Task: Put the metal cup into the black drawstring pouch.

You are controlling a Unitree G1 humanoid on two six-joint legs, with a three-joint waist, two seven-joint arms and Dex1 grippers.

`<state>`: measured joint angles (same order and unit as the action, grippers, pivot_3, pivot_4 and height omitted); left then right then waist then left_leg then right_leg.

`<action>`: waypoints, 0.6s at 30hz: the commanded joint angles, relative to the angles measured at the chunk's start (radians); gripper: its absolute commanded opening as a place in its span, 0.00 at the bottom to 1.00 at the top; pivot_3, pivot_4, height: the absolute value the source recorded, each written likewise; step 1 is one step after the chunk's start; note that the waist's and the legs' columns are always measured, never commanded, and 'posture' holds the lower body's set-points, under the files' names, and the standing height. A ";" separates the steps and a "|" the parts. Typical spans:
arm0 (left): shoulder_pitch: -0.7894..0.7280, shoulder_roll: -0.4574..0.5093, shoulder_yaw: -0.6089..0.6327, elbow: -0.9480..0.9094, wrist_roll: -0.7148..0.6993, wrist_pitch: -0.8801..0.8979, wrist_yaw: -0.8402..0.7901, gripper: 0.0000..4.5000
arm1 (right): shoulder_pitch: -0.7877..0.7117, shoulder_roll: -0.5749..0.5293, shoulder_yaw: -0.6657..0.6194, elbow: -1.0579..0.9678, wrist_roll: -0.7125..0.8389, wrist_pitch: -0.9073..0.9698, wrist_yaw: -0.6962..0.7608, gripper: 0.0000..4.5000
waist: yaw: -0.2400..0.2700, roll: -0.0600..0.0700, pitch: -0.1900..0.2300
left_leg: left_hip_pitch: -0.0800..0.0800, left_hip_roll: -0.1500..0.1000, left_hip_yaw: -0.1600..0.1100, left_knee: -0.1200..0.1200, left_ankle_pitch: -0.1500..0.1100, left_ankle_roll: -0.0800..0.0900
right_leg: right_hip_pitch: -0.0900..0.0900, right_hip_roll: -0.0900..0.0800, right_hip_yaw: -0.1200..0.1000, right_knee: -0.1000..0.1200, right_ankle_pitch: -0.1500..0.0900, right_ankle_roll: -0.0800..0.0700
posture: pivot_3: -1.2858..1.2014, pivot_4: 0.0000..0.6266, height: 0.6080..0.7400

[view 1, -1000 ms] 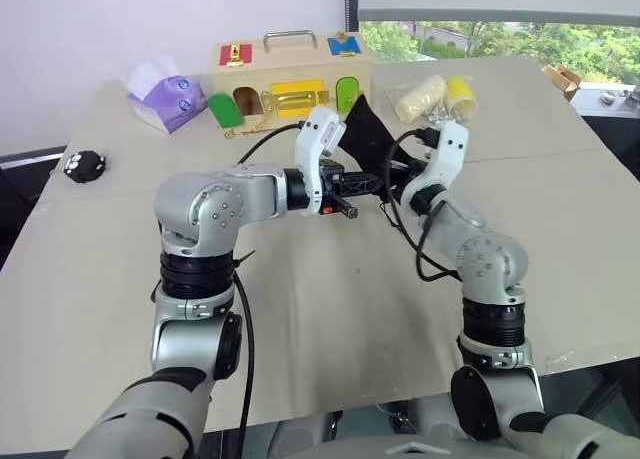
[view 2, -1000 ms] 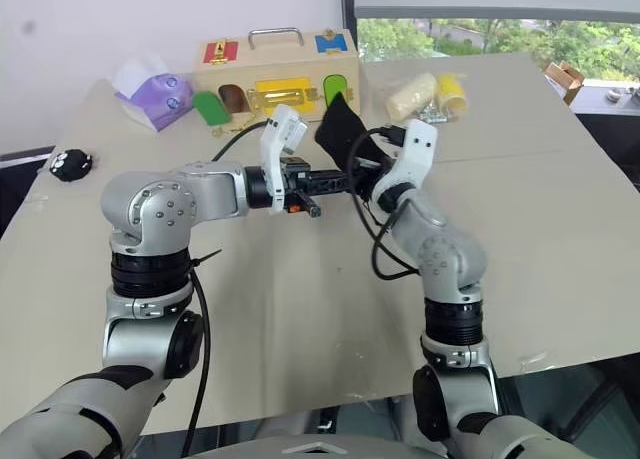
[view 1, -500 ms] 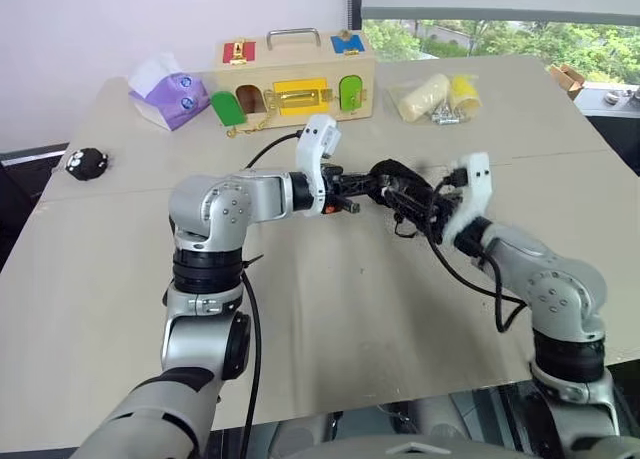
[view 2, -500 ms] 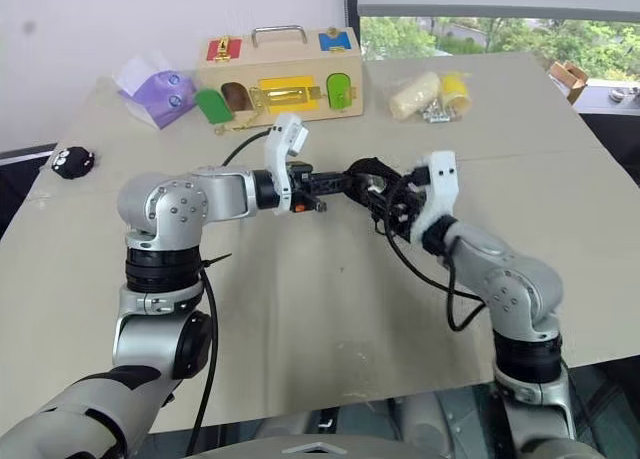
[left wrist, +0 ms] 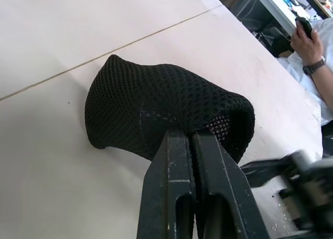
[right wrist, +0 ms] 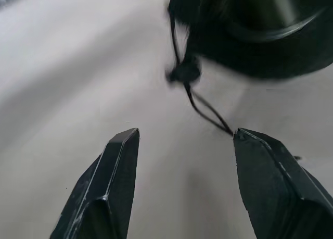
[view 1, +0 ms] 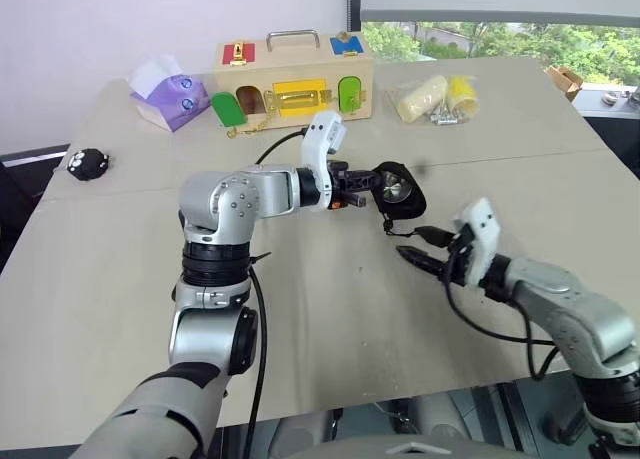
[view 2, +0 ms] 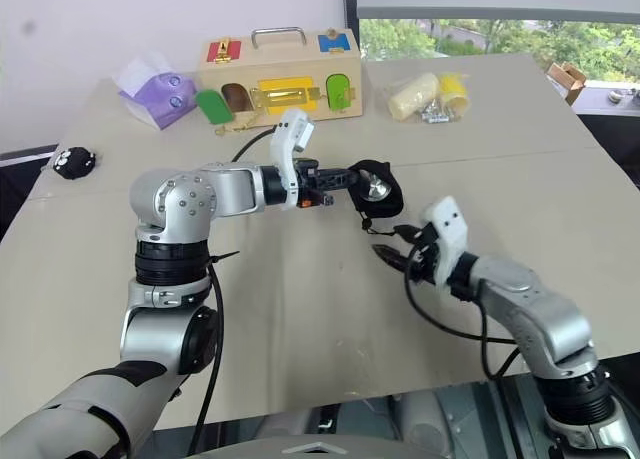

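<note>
Two grippers | left gripper (left wrist: 193,140): fingers pinched on black drawstring pouch (view 1: 398,191) rim, above mid-table (view 1: 330,309) | metal cup (view 1: 393,188) inside pouch mouth | right gripper (view 1: 418,251): fingers wide, empty, near-right of pouch | advice: keep rim pinched, mouth tilted up, so cup seats.

Beige counter (view 1: 330,319), seam running across it. Wooden latch box (view 1: 292,74) stands at the far edge; purple tissue pack (view 1: 165,94) just beside the box, yellow wrapped cylinders (view 1: 435,96) on its other side, black round toy (view 1: 86,164) well apart, beyond the tissue pack.
</note>
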<state>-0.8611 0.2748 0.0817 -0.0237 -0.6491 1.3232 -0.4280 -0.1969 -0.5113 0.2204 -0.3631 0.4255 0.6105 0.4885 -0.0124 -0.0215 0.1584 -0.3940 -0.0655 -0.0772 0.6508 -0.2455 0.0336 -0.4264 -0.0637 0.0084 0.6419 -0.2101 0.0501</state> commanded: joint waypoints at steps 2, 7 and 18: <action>-0.023 -0.007 0.012 -0.007 0.003 -0.029 0.006 0.00 | -0.047 0.059 0.063 0.106 -0.178 -0.195 -0.032 0.64 | 0.001 0.000 0.000 | 0.000 -0.001 0.000 0.001 0.000 0.000 | 0.000 0.000 0.000 0.000 0.000 0.000 | 0.52 0.24 1.00; -0.012 -0.017 0.025 -0.023 -0.004 -0.028 0.023 0.00 | -0.096 0.186 0.060 0.265 -0.253 -0.290 -0.081 0.64 | 0.001 0.000 0.000 | 0.000 -0.001 0.000 0.001 0.000 0.000 | 0.000 0.000 0.001 0.000 0.001 0.001 | 0.52 0.24 1.00; 0.005 -0.035 0.059 -0.032 -0.010 -0.022 0.063 0.00 | -0.121 0.133 -0.033 0.345 -0.452 -0.398 -0.201 0.02 | 0.002 0.000 0.000 | 0.000 -0.001 0.000 0.001 0.000 0.000 | 0.000 0.000 0.001 0.000 0.001 0.001 | 0.52 0.24 1.00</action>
<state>-0.8569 0.2417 0.1196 -0.0180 -0.6508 1.3169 -0.3676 -0.2896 -0.3608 0.2410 -0.0073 0.0107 0.2528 0.3343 -0.0102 -0.0216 0.1584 -0.3942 -0.0667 -0.0770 0.6517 -0.2455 0.0333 -0.4265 -0.0639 0.0095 0.6425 -0.2091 0.0511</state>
